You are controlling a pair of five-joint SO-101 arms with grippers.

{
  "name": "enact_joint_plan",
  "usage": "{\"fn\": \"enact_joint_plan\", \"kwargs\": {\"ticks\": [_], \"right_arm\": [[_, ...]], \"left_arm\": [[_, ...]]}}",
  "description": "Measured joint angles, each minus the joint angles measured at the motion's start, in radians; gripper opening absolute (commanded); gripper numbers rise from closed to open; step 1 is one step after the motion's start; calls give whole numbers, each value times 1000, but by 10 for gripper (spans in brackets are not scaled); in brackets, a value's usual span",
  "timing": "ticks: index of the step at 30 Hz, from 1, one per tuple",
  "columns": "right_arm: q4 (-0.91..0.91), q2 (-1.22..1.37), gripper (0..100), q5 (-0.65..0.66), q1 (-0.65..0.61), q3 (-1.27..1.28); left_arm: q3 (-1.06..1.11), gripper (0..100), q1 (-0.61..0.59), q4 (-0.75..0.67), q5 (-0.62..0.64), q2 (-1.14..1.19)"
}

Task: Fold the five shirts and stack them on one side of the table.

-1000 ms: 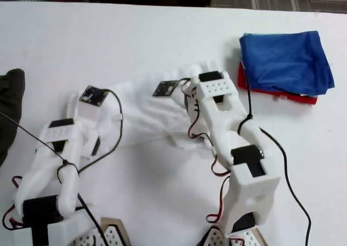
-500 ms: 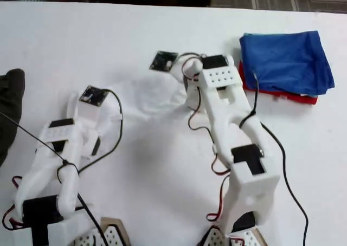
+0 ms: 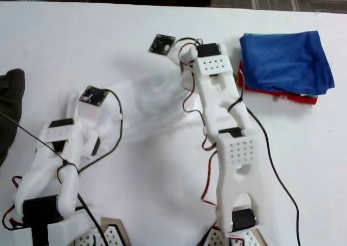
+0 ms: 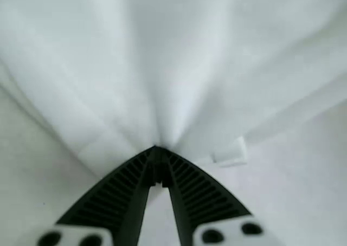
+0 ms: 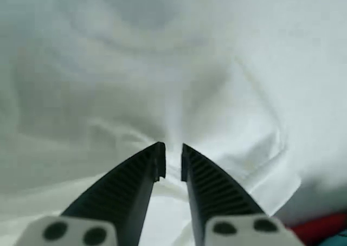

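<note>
I see the big white desk (image 3: 162, 29) from above. It holds everything else.

The biggest thing on it is the white shirt (image 3: 146, 102). It lies in the middle of the desk and is pulled out long between my two arms. Its left end is near, and its right end is farther away. It is wrinkled and not folded flat.

My right arm (image 3: 233, 148) reaches far out over the desk, up to the far right end of the white shirt. My left arm (image 3: 54, 148) is bent and stays on the near left side, at the other end of the shirt.

On the far right of the desk is a folded blue shirt (image 3: 284, 59). It lies on top of a folded red shirt (image 3: 287, 96), and a thin strip of red pokes out along its near edge. This little stack is just to the right of my right arm.

At the left edge of the desk is a dark shirt (image 3: 11, 99), lying in a heap and partly out of sight.

My left fingers (image 4: 157, 151) are squeezed tight together, and the white shirt (image 4: 173, 67) is bunched into their tips.

My right fingers (image 5: 162, 159) are almost closed, with only a thin gap between them. They pinch a fold of the white shirt (image 5: 135, 67).
</note>
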Motion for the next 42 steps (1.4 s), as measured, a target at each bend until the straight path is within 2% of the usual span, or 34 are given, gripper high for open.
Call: {"fn": "enact_joint_plan", "kwargs": {"ticks": [6, 8, 12, 16, 20, 25, 31, 36, 42], "right_arm": [[95, 51, 97, -198, 46, -230], [192, 51, 19, -215, 57, -327], [370, 52, 16, -221, 58, -459], [385, 54, 19, -227, 80, -453], [385, 54, 19, -239, 81, -330], [385, 48, 19, -324, 81, -201], [381, -166, 20, -338, 57, 118], [236, -321, 19, -344, 17, 394], [101, -361, 19, -362, -43, 621]], "left_arm": [[0, 30, 0, 0, 0, 0], [0, 30, 0, 0, 0, 0], [0, 30, 0, 0, 0, 0], [0, 30, 0, 0, 0, 0], [0, 30, 0, 0, 0, 0], [0, 30, 0, 0, 0, 0], [0, 30, 0, 0, 0, 0], [0, 30, 0, 0, 0, 0], [0, 30, 0, 0, 0, 0]]}}
